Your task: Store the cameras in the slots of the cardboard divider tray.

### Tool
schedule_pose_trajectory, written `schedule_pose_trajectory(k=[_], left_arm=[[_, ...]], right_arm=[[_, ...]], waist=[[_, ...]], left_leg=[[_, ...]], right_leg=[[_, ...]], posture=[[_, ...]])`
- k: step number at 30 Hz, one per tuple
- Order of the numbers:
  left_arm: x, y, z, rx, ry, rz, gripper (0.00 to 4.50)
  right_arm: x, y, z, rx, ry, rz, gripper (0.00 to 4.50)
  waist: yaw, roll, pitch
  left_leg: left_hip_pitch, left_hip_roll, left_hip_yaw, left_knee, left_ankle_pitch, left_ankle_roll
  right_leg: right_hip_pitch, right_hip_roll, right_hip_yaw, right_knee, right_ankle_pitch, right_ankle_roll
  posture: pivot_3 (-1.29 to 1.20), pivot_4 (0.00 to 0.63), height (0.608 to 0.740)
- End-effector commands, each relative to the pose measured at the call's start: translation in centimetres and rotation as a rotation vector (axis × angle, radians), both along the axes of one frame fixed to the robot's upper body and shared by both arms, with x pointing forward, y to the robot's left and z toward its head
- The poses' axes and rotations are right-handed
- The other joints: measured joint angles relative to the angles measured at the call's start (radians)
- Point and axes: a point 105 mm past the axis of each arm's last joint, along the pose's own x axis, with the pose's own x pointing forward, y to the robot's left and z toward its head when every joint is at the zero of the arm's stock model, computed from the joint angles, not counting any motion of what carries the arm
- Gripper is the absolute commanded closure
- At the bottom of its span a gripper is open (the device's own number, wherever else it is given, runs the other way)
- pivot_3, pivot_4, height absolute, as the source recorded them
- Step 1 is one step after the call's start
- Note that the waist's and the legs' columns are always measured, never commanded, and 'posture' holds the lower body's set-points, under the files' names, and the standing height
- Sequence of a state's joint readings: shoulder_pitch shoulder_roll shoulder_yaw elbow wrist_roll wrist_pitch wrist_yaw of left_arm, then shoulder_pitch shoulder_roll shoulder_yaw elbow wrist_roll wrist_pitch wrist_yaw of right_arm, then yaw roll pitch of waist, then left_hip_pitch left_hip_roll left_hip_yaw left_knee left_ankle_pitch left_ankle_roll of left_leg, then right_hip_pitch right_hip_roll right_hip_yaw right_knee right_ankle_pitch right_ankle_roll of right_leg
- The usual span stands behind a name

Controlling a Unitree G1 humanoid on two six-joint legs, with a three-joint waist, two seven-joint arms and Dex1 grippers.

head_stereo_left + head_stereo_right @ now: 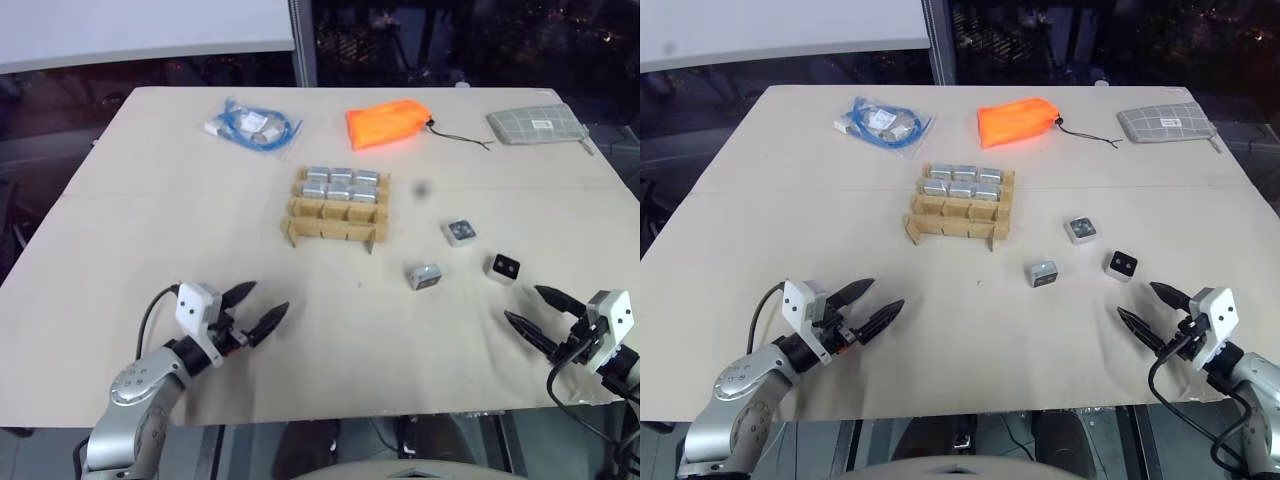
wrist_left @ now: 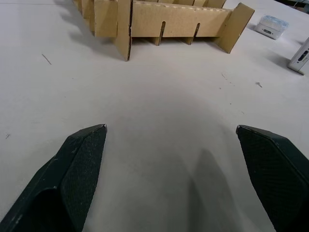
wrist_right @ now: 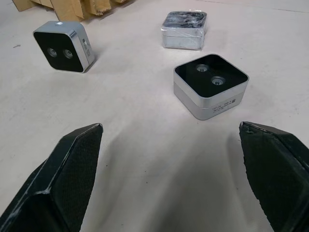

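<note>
The cardboard divider tray (image 1: 335, 222) sits at the table's middle; several silver cameras (image 1: 341, 184) fill its far slots and its near row stands empty. Three loose cameras lie to its right: one on its side (image 1: 424, 276), one lens up (image 1: 503, 267), one wrapped (image 1: 460, 232). The right wrist view shows these as the side-lying camera (image 3: 64, 46), the lens-up camera (image 3: 211, 85) and the wrapped camera (image 3: 184, 30). My left gripper (image 1: 256, 310) hovers open near the front left edge, pointing at the tray (image 2: 174, 21). My right gripper (image 1: 538, 313) is open just short of the lens-up camera.
Along the far side of the table (image 1: 130, 230) lie a clear bag with a blue cable bundle (image 1: 252, 124), an orange drawstring pouch (image 1: 386, 125) and a grey checked pouch (image 1: 537, 125). The front edge runs just below both grippers.
</note>
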State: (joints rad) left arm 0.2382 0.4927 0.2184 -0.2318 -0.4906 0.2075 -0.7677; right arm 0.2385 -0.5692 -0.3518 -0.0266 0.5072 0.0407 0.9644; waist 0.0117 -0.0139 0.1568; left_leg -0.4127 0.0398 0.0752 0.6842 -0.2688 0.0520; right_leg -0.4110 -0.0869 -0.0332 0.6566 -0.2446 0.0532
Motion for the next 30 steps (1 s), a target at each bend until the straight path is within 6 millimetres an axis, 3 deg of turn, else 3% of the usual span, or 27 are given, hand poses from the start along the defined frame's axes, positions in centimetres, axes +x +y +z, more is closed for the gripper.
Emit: schedule_pose_trajectory(k=[1,30], left_arm=[[-0.31,-0.84,0.17,-0.001,-0.010,-0.031,0.04],[-0.31,-1.13,0.55,-0.016,-0.033,-0.050,0.04]], right_arm=[[0.03,0.26,0.93,-0.004,-0.041,0.023,0.00],[-0.05,0.15,0.48,-0.005,-0.042,0.032,0.00]], waist=[[0.000,0.000,0.000],[0.001,0.000,0.000]], left_leg=[[0.000,0.000,0.000,0.000,0.000,0.000],[0.000,0.000,0.000,0.000,0.000,0.000]], right_leg=[[0.000,0.000,0.000,0.000,0.000,0.000],[0.000,0.000,0.000,0.000,0.000,0.000]], posture=[[0.00,0.150,0.740],[0.00,0.150,0.740]])
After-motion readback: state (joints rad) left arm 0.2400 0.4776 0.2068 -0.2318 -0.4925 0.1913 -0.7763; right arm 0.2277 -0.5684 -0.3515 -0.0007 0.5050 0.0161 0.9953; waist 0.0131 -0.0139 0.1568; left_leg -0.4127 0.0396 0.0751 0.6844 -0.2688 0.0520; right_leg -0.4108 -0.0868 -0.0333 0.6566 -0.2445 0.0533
